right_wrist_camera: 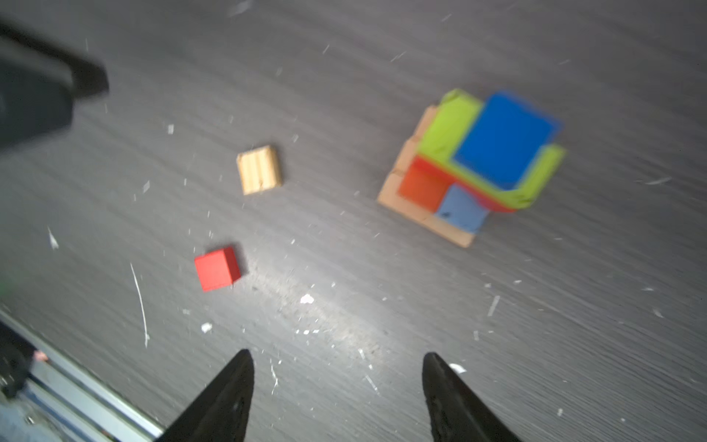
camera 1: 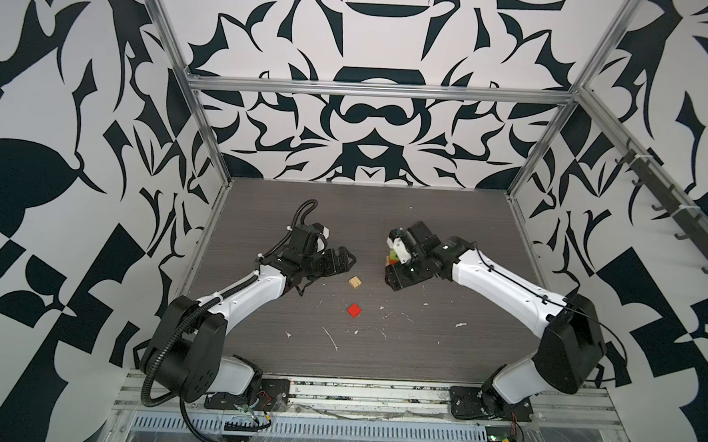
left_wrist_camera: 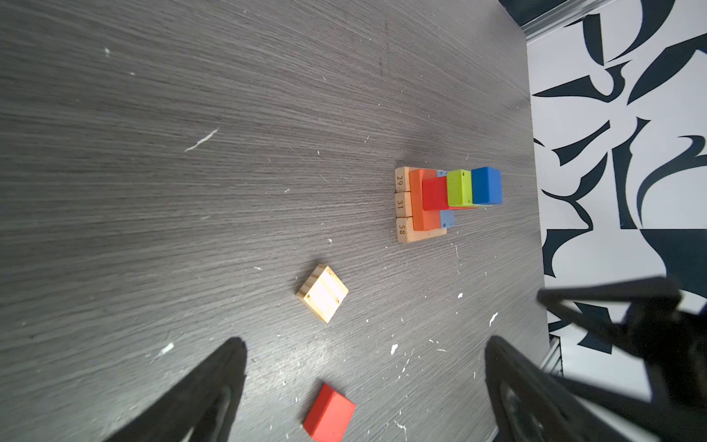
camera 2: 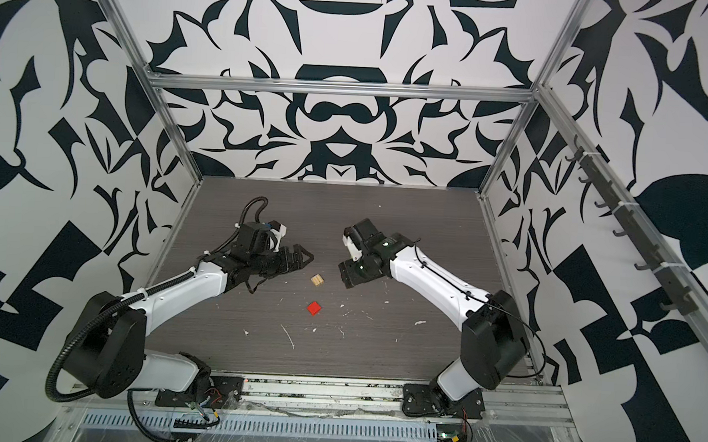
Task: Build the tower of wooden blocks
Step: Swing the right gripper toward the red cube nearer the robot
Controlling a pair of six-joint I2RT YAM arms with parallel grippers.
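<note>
White left arm [camera 1: 253, 285] and right arm [camera 1: 495, 279] lean inward, low, left pincer [left_wrist_camera: 365, 340] and right pincer [right_wrist_camera: 337, 354] released, empty.

From high at the front, we look down on the whole table [camera 1: 420, 358] in both top views; our wrist cameras sit close above it, sharing the wood block tower [left_wrist_camera: 436, 195], tan block [left_wrist_camera: 322, 293] and red block [left_wrist_camera: 329, 412].

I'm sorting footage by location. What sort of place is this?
Likely a robot test cell in a lab: an aluminium frame encloses a dark table, patterned panels form the walls, and the left arm and right arm are mounted on a front rail.
</note>
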